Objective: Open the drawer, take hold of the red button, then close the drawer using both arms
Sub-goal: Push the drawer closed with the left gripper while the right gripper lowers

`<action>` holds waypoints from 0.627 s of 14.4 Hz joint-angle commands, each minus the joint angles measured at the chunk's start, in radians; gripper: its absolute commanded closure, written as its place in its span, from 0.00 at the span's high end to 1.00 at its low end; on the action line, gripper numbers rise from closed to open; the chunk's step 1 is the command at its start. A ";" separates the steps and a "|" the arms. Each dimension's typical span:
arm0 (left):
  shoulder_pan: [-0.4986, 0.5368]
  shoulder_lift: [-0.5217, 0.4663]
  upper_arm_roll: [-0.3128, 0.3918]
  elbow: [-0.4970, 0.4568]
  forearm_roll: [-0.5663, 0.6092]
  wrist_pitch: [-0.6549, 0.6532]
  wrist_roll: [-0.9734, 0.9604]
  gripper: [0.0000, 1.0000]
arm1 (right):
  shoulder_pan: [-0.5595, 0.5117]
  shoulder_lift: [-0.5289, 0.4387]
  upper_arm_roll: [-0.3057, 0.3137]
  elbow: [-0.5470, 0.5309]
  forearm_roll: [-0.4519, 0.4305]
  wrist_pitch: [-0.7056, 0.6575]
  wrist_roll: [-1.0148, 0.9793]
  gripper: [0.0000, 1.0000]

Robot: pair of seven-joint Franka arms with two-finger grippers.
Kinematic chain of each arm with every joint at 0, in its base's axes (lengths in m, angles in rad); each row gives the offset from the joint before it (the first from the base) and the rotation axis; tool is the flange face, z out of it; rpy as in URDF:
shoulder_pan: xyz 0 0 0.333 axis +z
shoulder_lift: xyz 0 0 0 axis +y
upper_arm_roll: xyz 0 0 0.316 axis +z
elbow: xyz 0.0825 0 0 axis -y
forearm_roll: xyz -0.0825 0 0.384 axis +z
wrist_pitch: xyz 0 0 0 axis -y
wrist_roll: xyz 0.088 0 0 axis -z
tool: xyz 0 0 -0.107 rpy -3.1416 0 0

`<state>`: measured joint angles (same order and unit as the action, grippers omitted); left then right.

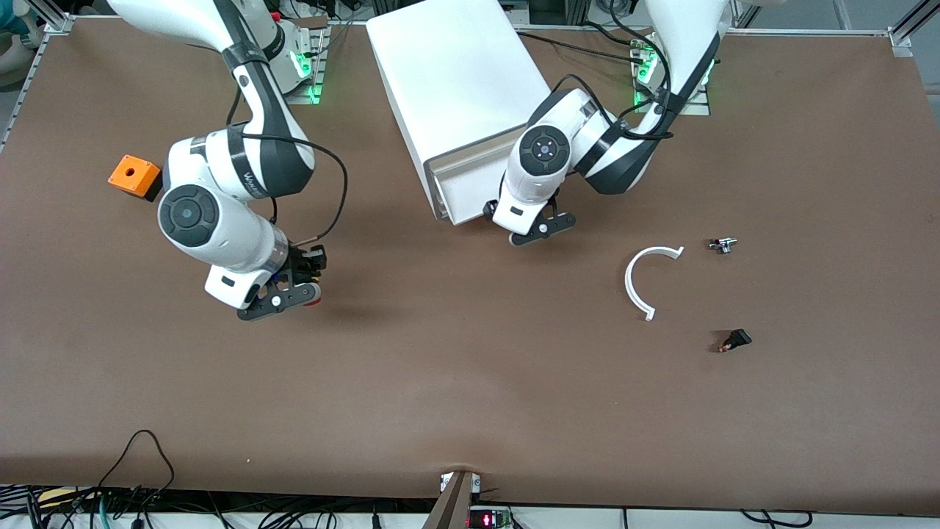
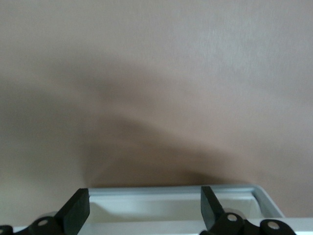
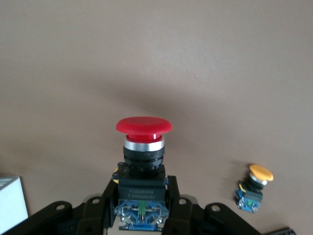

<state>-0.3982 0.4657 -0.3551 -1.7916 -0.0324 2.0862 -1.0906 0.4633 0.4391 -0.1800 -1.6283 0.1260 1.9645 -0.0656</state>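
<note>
Two black fingers of the right gripper (image 3: pixel 142 208) are clamped on the black body of the small push button with a round red mushroom cap (image 3: pixel 143 125), its blue-green rear part sitting between the finger bases. In the front view the right gripper (image 1: pixel 288 292) hangs over bare brown table (image 1: pixel 470 397) toward the right arm's end, with a sliver of the red cap showing at its tip. The right wrist view also shows a similar small button with a yellow-orange cap (image 3: pixel 254 188) lying on the brown surface, apart from the held one.

The left gripper (image 2: pixel 144 208) has its fingers apart, and between them shows the rim of the shallow white tray-like drawer (image 2: pixel 171 196). In the front view that gripper (image 1: pixel 530 224) is at the front edge of the drawer (image 1: pixel 470 192), which stands pulled out from the big white box cabinet (image 1: pixel 459 73).

An orange cube with a hole (image 1: pixel 134 175) rests near the right arm's end of the table. Toward the left arm's end lie a white curved plastic arc (image 1: pixel 640 283), a small silver part (image 1: pixel 722 244) and a small black part (image 1: pixel 734 340), each apart from the others.
</note>
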 commanded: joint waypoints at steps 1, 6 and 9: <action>-0.007 -0.022 -0.027 -0.009 0.005 -0.031 -0.046 1.00 | -0.044 -0.046 0.013 -0.070 0.014 0.027 0.015 0.26; -0.008 -0.013 -0.062 -0.012 -0.047 -0.031 -0.051 1.00 | -0.064 -0.037 0.013 -0.142 0.015 0.135 0.013 0.26; -0.010 -0.004 -0.068 -0.018 -0.063 -0.031 -0.052 1.00 | -0.057 -0.036 0.014 -0.218 0.015 0.252 0.015 0.26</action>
<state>-0.4042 0.4668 -0.4158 -1.7982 -0.0661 2.0650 -1.1337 0.4062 0.4271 -0.1766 -1.7731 0.1292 2.1391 -0.0626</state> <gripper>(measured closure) 0.000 0.577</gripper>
